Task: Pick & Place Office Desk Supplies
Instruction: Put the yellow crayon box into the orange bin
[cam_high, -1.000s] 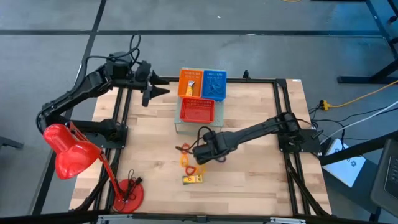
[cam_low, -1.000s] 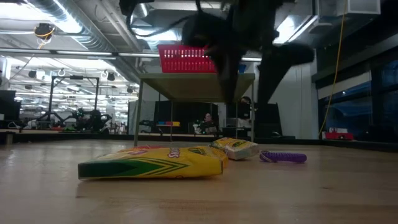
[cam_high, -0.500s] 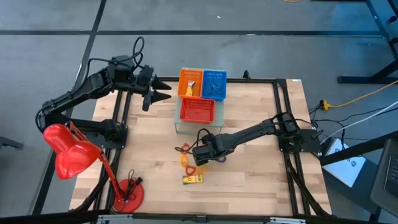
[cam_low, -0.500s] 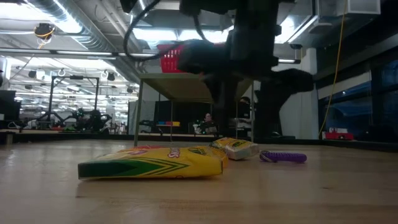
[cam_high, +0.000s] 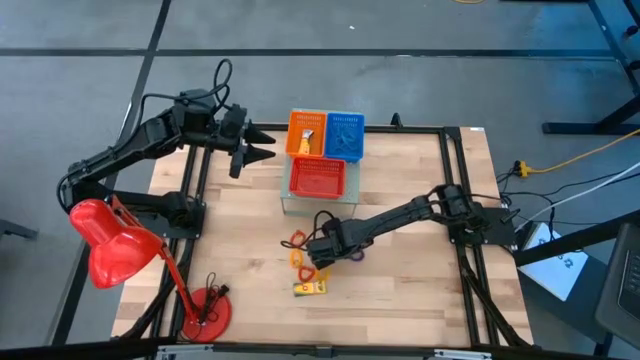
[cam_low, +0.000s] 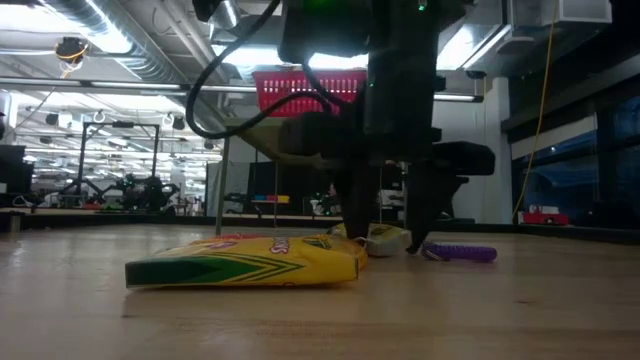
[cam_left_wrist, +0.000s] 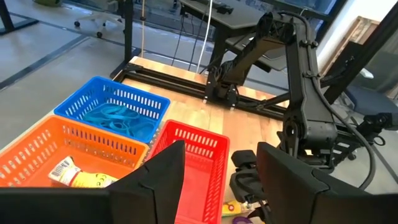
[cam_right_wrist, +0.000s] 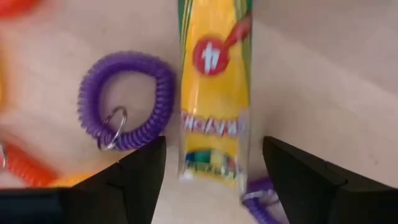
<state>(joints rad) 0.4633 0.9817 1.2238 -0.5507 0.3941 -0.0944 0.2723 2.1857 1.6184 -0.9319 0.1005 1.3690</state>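
High view: right gripper (cam_high: 322, 252) over the supplies at table 6 o'clock, left gripper (cam_high: 262, 148) waiting open, empty by baskets; right wrist: jaws wide, empty, straddling crayon pack (cam_right_wrist: 213, 93), purple coil (cam_right_wrist: 126, 99) beside—centre, descend squarely before closing.

red lamp (cam_high: 115, 252), mesh baskets (cam_high: 325, 150) — perhaps plastic

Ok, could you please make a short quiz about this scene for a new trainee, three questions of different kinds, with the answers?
1. True or false: the right gripper stands open over the small crayon pack.
2. Which basket holds the blue loops? A: orange. B: blue basket. C: red.
3. What lies in the orange basket?
Key: 1 true; 2 B; 3 a second crayon pack.
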